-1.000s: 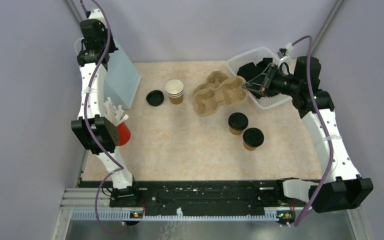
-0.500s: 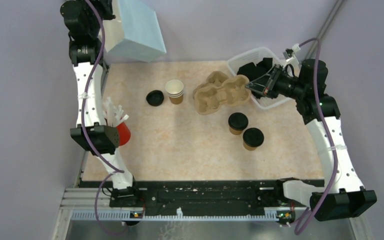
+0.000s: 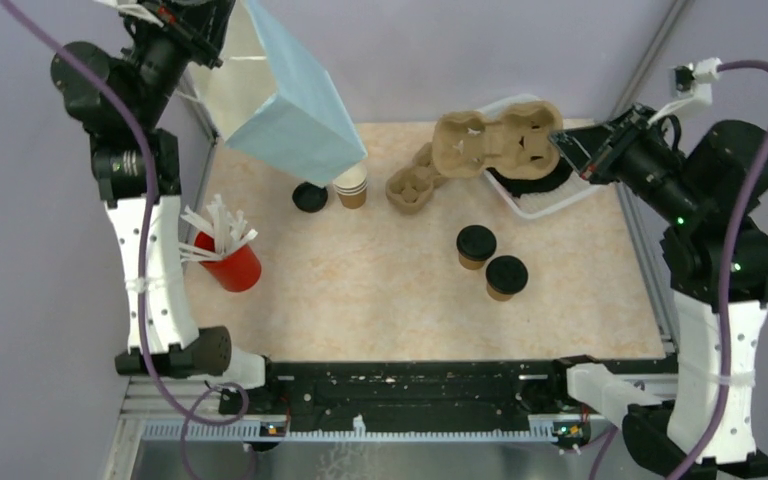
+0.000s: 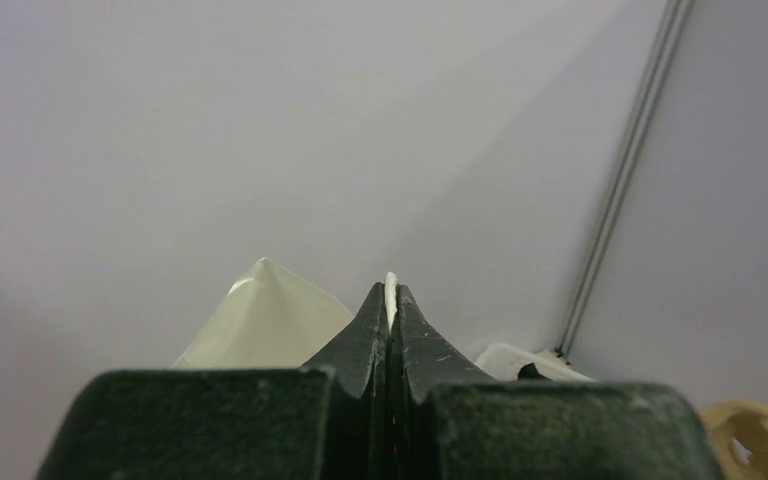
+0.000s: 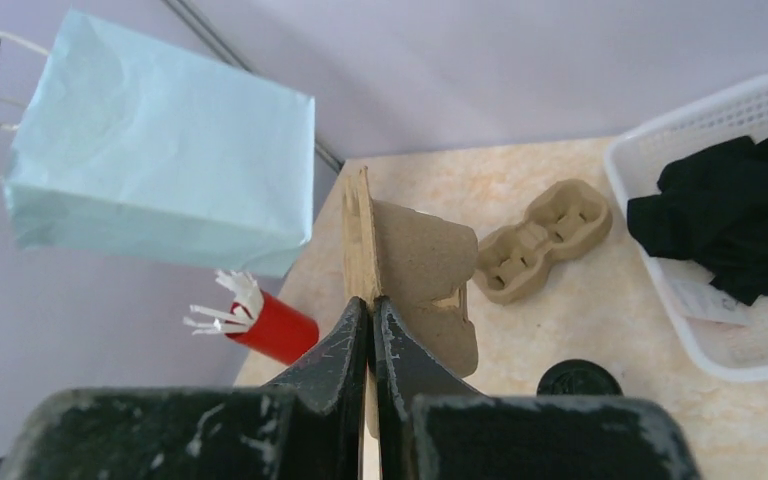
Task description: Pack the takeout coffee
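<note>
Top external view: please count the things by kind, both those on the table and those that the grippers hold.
Lidded paper cups: 2
Cardboard carriers: 2
Stack of open paper cups: 1
Loose black lid: 1
Red cup of white sticks: 1
Blue paper bag: 1
White basket: 1
Total: 9

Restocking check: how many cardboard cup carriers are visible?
2: one carrier held in the right gripper near the white bin, the other carrier lying on the table beside the open cups. Nested ones may hide.
</note>
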You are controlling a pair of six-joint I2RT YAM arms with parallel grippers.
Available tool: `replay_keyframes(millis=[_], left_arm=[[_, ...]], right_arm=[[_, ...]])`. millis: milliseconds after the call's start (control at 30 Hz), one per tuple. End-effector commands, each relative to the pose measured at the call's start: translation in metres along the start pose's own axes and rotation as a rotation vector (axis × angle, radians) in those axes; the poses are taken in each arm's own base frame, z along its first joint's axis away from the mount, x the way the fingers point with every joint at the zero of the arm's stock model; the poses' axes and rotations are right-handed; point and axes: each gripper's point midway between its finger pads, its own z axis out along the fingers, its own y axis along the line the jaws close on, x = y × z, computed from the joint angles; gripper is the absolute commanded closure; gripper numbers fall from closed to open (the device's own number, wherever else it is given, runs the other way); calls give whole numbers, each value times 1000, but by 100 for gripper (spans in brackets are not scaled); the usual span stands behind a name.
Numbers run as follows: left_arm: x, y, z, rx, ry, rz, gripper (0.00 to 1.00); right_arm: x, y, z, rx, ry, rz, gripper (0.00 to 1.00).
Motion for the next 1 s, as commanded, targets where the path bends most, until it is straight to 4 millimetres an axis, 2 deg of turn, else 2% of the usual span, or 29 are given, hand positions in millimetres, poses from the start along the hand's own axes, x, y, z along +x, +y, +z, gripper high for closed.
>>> replay_keyframes(millis=[0,167,267,500,633,733,967], left_arm=[[-20,-50,-29,100,-18,-8,100],[2,-88,-52,210,78,-87,100],[27,-114,-72,269,189,-118,100],[86,-149,-111,379,361,-161,100],[108,-174,-124,472,430,-180,100],[128,-181,-127,488,496,-167,100],[176,-182,-123,472,622,-168,100]], right_arm=[[-8,3,-26,51,-47,-63,100],[-12,10,-44,53,-61,-112,100],[-12,19,-54,29,-71,-112,100],[-5,31,-65,-25,-49,-141,100],[-2,30,-68,-25,-45,-159,100],[1,30,-68,-26,-26,-153,100],[2,25,-57,-9,-6,-97,100]])
